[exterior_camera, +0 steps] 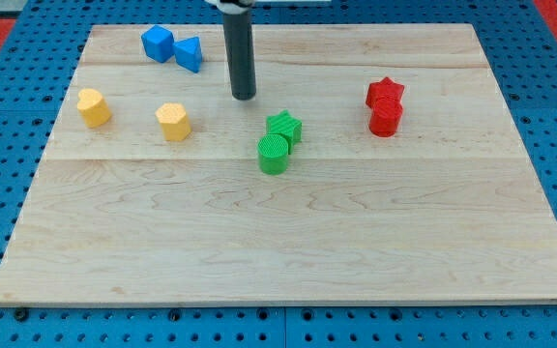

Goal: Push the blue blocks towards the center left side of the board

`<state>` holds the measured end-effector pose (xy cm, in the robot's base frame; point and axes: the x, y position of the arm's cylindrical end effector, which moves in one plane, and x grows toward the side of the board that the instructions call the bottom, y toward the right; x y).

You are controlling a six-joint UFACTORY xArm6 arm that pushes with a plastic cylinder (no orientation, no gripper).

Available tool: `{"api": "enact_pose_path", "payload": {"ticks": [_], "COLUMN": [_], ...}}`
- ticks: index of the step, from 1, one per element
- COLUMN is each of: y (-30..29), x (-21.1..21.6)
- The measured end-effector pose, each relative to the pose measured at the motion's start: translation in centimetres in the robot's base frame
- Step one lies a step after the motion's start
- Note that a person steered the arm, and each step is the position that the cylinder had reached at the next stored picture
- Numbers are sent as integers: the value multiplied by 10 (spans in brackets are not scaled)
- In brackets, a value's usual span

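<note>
Currently resting my tip (pixel 245 95) on the tabletop (pixel 288 242), no claw fitted, holding nothing, just right of the blue triangular block (pixel 190 53), itself touching the blue cube (pixel 158 43). Approaching, seemingly; next needing positioning above both, then pushing down-left.

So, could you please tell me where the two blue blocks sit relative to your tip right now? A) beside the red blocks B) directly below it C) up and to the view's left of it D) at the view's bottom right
C: the blue cube and blue triangular block touch near the view's top, left of my tip.
</note>
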<state>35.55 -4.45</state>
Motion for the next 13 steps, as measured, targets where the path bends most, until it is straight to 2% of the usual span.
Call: {"api": "enact_pose_path", "payload": {"ticks": [1,3,5,6,7,9,10,12,13], "y": [-36,-152,32,23,-13,-107,-69,-100,-127], "x": [29,15,-60,-111,-137,-62,-100,-164,-163]}}
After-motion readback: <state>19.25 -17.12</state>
